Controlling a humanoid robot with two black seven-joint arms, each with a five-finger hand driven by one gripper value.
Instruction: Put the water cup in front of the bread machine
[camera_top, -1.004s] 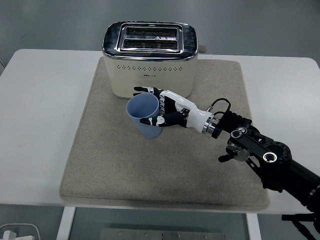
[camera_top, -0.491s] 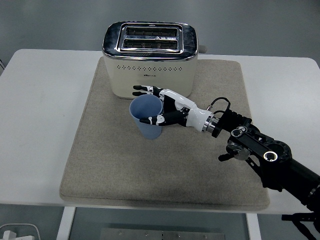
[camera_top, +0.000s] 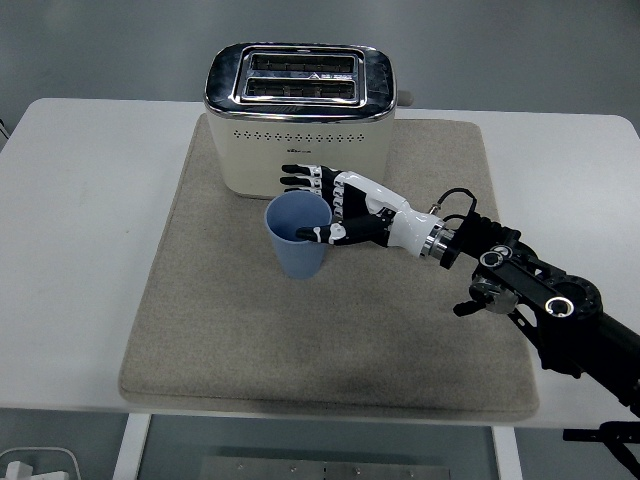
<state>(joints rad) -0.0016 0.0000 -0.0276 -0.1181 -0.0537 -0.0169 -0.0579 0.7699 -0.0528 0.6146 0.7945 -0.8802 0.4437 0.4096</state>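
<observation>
A white table (camera_top: 90, 210) is seen from above, and a big grey mat (camera_top: 230, 330) is spread over its middle. A cream bread machine (camera_top: 300, 115) with a shiny top and two slots is stood at the far end of the mat.

The black right arm (camera_top: 545, 305) is stretched in from the right side, below and to the right of the bread machine. At its end the right hand (camera_top: 345, 205) is seen, white and black, just in front of the bread machine.

A blue water cup (camera_top: 297, 235) is stood upright on the mat, right in front of the bread machine and very near its front wall. The open top of the cup is turned up.

The hand is placed just to the right of the cup. Its fingers (camera_top: 300, 180) are spread apart and held out straight between the cup's rim and the bread machine. The thumb is laid at the cup's right rim. The cup is not gripped; whether the thumb touches it cannot be told.
</observation>
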